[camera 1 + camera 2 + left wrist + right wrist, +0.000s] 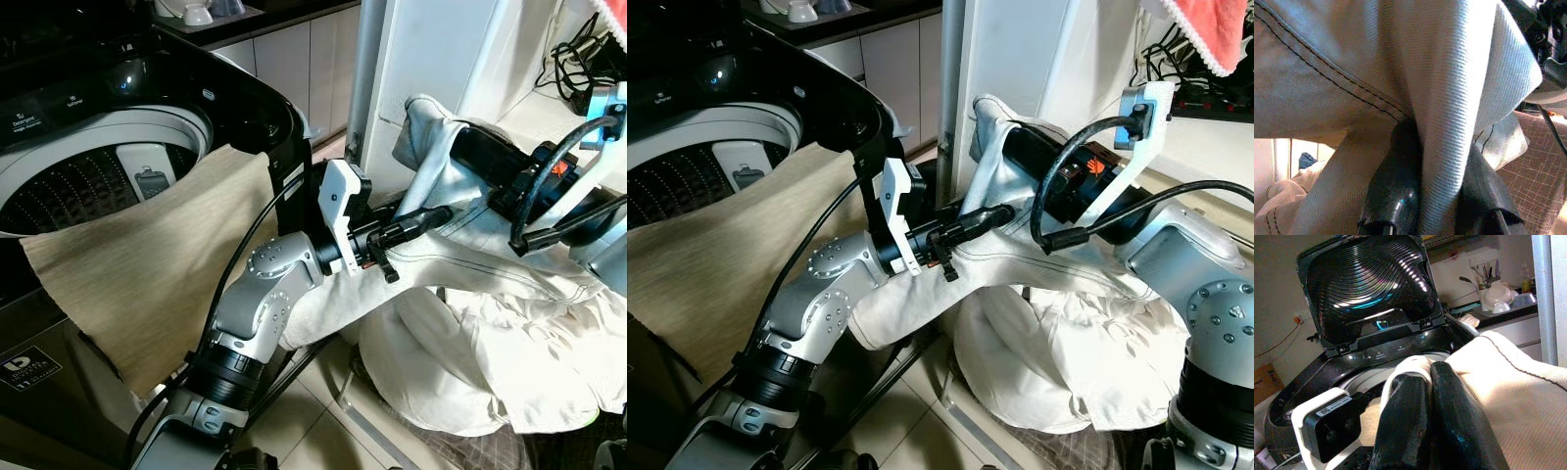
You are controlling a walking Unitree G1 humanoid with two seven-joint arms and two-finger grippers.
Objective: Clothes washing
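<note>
Both grippers are working one pale garment (pixel 1058 269) between them: my left gripper (pixel 970 223) is clamping a fold of it beside the stitched seam, and my right gripper (pixel 1422 411) is pinching its edge higher up, fingers (pixel 1454 416) pressed together on cloth. I'm holding it stretched over the white laundry heap (pixel 1058 362) on a brown checked surface. Further left, a beige cloth (pixel 147 264) is draping over the rim of the open washing machine (pixel 255 108), lid (pixel 1371 284) standing upright

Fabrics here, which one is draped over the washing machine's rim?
The tan cloth, hanging over the washer edge; both grippers hold the pale stitched garment instead.
</note>
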